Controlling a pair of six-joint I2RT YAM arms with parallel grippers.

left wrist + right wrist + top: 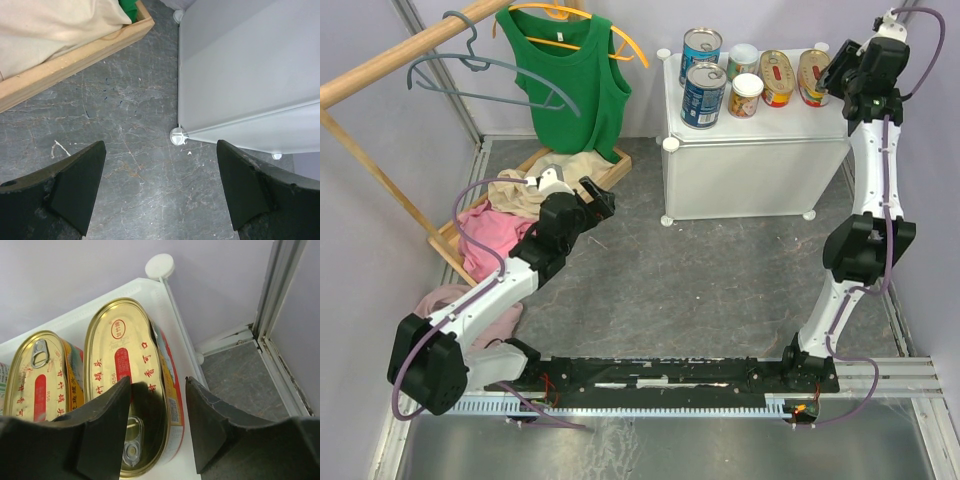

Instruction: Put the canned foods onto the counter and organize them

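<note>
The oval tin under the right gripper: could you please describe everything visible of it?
The oval tin is metal, with a gold lid, red characters, a pull ring at one end and a yellow-red side label. It lies flat at the right edge of the cabinet top, close beside its twin. The closing right gripper straddles its edge; contact unclear.

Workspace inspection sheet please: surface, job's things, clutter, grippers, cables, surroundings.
Surface: grey marbled table.
Job's things: two blue cans, two small cans, two oval tins, all on the counter.
Clutter: wooden tray of clothes, left.
Grippers: left gripper open above the table; right gripper closing over the far-right tin.
Cables: purple cable along each arm.
Surroundings: lilac walls; green top on hanger rail.
</note>
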